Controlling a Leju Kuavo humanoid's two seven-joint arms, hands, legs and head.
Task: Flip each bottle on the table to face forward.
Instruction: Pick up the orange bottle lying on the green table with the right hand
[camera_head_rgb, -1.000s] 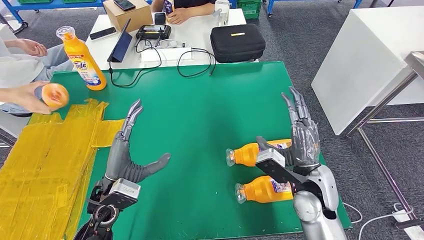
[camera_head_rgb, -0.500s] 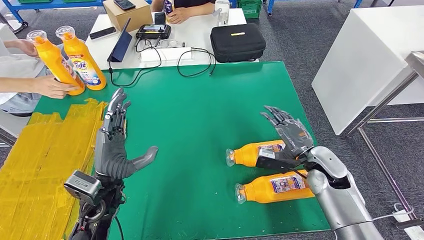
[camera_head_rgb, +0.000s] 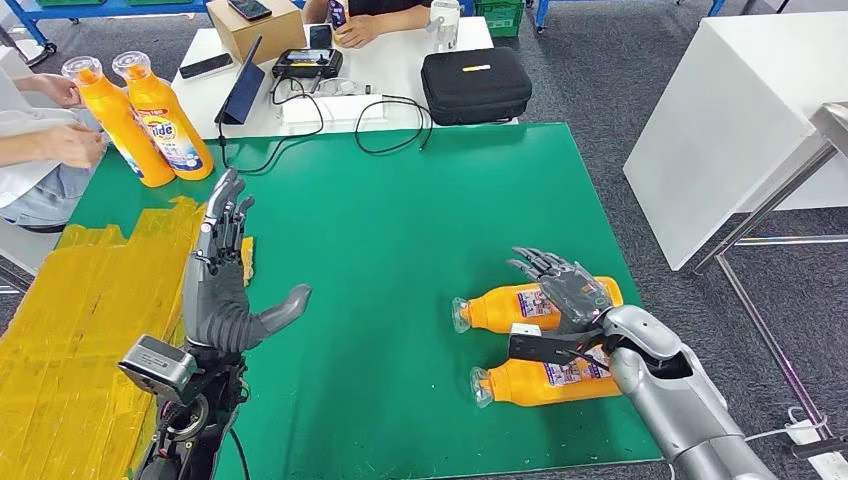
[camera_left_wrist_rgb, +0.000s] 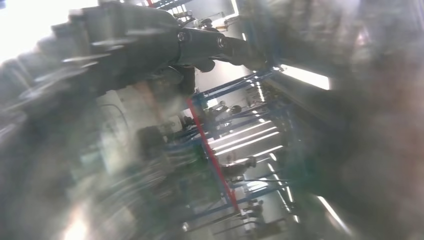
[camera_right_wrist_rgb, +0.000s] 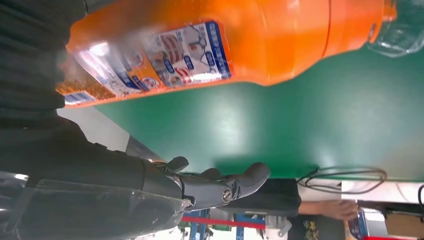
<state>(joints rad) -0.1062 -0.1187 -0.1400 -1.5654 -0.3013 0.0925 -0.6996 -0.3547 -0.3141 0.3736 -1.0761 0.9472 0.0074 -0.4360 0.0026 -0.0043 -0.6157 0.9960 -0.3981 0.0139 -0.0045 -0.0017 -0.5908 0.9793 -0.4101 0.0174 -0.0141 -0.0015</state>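
Orange bottles lay on their sides at lower right of the green counter (camera_head_rgb: 420, 210): the far bottle (camera_head_rgb: 495, 307) under the right hand (camera_head_rgb: 565, 290), fingers spread over it, and the near bottle (camera_head_rgb: 530, 383). Left hand (camera_head_rgb: 225, 285) stood spread, empty, lower left.

The green table (camera_head_rgb: 400, 230) carries two lying bottles (camera_head_rgb: 520, 305), two upright bottles (camera_head_rgb: 165, 125), and yellow sheets (camera_head_rgb: 80, 330).

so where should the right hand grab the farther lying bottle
Around its broad orange body, coming down from above. The farther lying bottle lies on its side, cap pointing left; the right hand hovers over its labelled middle, fingers spread.
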